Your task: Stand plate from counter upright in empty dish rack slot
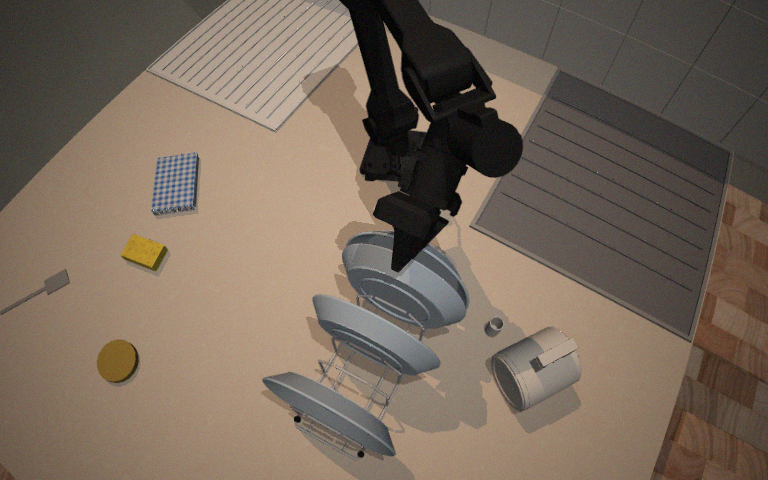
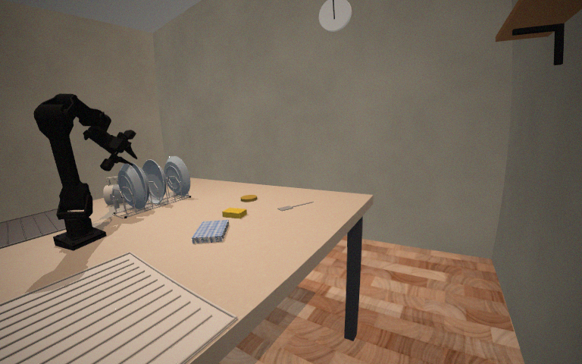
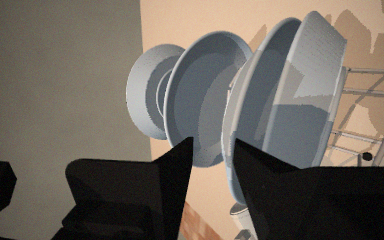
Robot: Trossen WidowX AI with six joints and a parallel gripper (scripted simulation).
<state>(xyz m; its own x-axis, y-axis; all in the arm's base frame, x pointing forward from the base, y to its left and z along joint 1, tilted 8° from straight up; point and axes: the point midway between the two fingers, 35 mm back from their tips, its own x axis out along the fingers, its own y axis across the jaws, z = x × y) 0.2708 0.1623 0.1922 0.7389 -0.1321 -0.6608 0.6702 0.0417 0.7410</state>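
A wire dish rack (image 1: 353, 384) holds grey plates standing upright. One plate (image 1: 328, 413) stands at the end far from the arm and one (image 1: 373, 333) in the middle. At the end nearest the arm stands a plate (image 1: 396, 280), with another rim (image 1: 453, 277) close behind it. The rack and plates also show in the exterior view (image 2: 148, 184). My gripper (image 1: 399, 264) is at the top rim of the nearest plate. In the wrist view the gripper (image 3: 212, 142) is open with a gap between its fingers, the plate's rim (image 3: 280, 100) is by the right finger, and nothing is gripped.
A grey mug (image 1: 535, 367) lies on its side right of the rack, with a small cup (image 1: 494, 325) beside it. A checked cloth (image 1: 175, 182), a yellow sponge (image 1: 143, 251), a spatula (image 1: 40, 290) and a yellow disc (image 1: 117, 360) lie to the left. Ribbed mats (image 1: 606, 209) lie at the back.
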